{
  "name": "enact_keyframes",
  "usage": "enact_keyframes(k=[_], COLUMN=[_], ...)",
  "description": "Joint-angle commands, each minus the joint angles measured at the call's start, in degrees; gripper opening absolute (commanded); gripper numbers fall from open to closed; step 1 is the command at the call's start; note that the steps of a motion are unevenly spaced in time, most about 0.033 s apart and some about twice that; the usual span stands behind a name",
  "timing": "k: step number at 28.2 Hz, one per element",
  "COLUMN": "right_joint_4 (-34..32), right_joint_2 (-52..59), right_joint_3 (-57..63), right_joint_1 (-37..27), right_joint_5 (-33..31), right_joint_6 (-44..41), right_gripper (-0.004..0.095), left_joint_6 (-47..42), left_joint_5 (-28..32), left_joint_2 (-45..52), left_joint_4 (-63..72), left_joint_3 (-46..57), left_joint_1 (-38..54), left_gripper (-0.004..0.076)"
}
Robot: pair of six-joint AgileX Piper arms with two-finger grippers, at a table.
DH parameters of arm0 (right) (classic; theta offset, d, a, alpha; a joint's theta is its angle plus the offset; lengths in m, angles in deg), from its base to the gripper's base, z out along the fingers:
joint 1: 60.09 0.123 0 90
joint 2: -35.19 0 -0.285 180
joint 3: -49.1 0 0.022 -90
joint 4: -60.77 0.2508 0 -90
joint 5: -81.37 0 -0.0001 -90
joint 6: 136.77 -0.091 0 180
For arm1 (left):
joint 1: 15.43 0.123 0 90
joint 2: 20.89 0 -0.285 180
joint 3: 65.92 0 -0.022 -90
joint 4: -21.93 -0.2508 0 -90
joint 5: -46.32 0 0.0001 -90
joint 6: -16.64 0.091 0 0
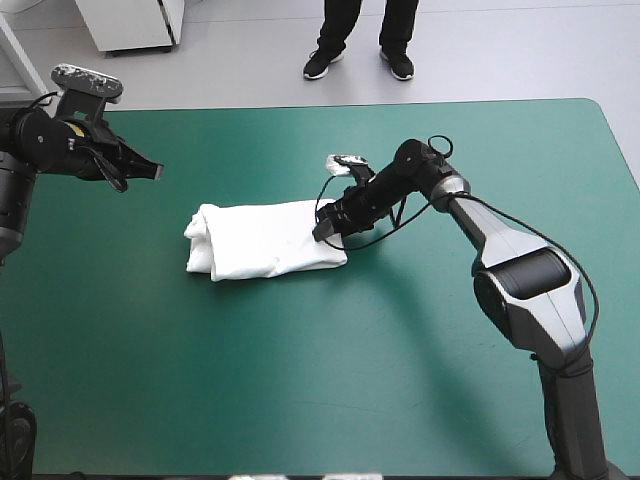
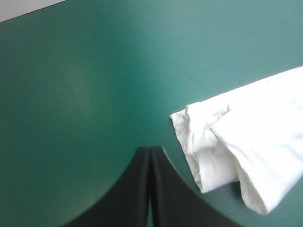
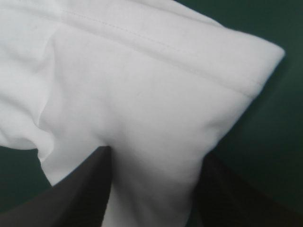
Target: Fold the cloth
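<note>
T-shirt (image 1: 262,240) lying as folded bundle mid-bench (image 1: 400,380). Right gripper (image 1: 329,231) sitting spread, straddling bundle's right end, not clamping. Left gripper (image 1: 152,171) hanging clenched, empty, well apart. Risk: fingers snagging top layer on lift-off, pulling fold open.

Bright, even light falls from overhead across the surface (image 1: 300,380). The T-shirt (image 1: 265,240), at mid-frame, shines nearly blank white, with a thin soft shadow along its lower edge.
</note>
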Motion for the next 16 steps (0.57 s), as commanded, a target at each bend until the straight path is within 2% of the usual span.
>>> enact_keyframes(k=[1, 5, 6, 12, 16], right_joint_4=[1.36, -0.79, -1.48, -8.1, -14.27], right_joint_2=[0.91, 0.8, 0.91, 0.91, 1.65], right_joint_3=[-0.96, -1.04, -1.2, -4.32, -5.06], right_joint_1=[0.63, 0.51, 0.51, -0.64, -4.36], right_joint_5=[0.01, 0.58, 0.86, -0.42, -3.8], right_joint_6=[0.12, 1.31, 1.31, 0.53, -1.74], right_gripper=[0.0342, 0.0016, -0.0013, -0.0013, -0.0013], left_joint_6=[-0.44, -0.44, -0.44, -0.64, -0.64], left_joint_5=[3.08, 2.96, 2.96, 2.57, 2.57], left_joint_2=[2.82, 3.32, 3.32, 3.44, 3.44], left_joint_4=[0.33, 0.43, 0.43, 0.43, 0.85], left_joint_3=[-1.35, -1.35, -1.35, -1.35, -1.35], left_joint_1=[-0.11, -0.11, -0.11, -0.11, -0.11], left_gripper=[-0.0009, -0.0009, -0.0009, -0.0009, -0.0009])
